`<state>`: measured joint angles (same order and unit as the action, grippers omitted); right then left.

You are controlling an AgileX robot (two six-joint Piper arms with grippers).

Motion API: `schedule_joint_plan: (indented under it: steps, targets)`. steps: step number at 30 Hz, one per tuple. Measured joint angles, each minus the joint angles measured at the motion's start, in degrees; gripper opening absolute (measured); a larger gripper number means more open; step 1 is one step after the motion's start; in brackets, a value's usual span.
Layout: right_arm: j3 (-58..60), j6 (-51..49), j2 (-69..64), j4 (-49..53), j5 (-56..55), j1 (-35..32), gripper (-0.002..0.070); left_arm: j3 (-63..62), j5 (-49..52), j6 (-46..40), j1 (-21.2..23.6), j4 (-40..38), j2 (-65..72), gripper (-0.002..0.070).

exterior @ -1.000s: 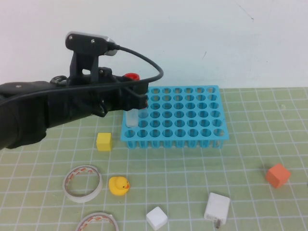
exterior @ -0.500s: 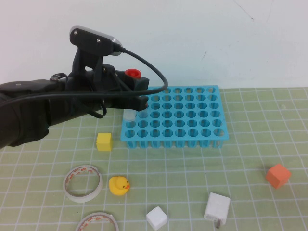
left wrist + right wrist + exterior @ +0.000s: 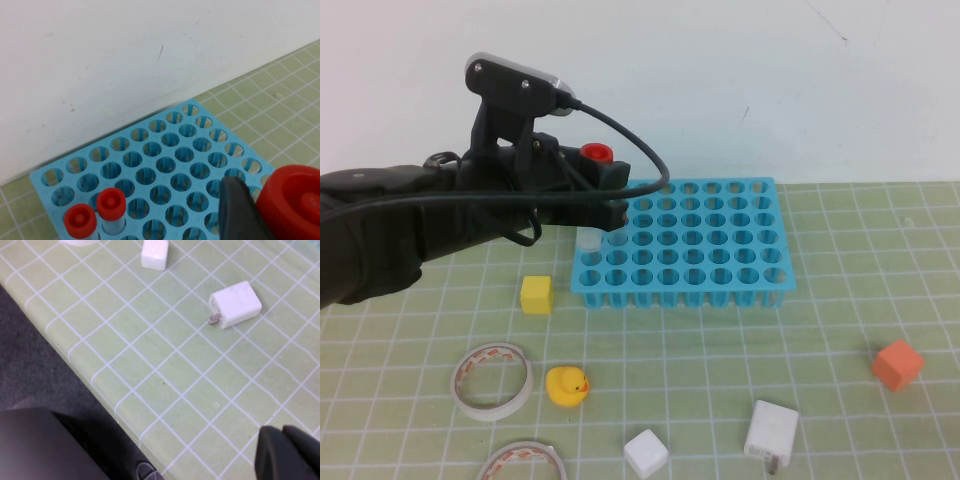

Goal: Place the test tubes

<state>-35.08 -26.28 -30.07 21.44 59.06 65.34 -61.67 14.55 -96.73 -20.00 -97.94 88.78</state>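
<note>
The left gripper [image 3: 612, 195] hides the rack's [image 3: 700, 240] far-left corner and the test tube's [image 3: 591, 243] middle; a tape roll [image 3: 520, 462] runs off the high view's lower edge.

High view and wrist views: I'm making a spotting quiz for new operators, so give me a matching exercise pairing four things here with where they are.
Things:
1. left claw
2. right claw
3. rubber duck
4. orange cube

Places or states:
A. beside the tape roll
B. shut, above the table near its front edge
C. at the table's right side
D. gripping a red-capped test tube at the blue rack left end

Pairs: 1-D, 2-B, 3-A, 4-C
</note>
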Motion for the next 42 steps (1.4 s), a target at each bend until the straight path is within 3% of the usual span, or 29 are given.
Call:
schedule_joint_plan:
  steps: [14,17,24,30,42]
  targets:
    - [0.0,0.0,0.0,0.0,0.0,0.0,-0.0001,0.0,-0.49,-0.02,0.0,-0.12,0.0,0.0249]
    - [0.0,0.0,0.0,0.0,0.0,0.0,-0.0001,0.0,0.66,4.17,0.0,2.88,0.0,0.0249]
    - [0.0,0.0,0.0,0.0,0.0,0.0,-0.0001,-1.46,17.0,28.59,-0.08,28.11,0.86,0.0249]
    - [0.0,0.0,0.0,0.0,0.09,0.0,-0.0001,-6.08,30.0,52.28,-0.08,56.14,4.23,0.0249]
    - [0.0,0.0,0.0,0.0,0.09,0.0,-0.0001,-14.28,25.41,89.29,-0.08,97.64,6.91,0.0249]
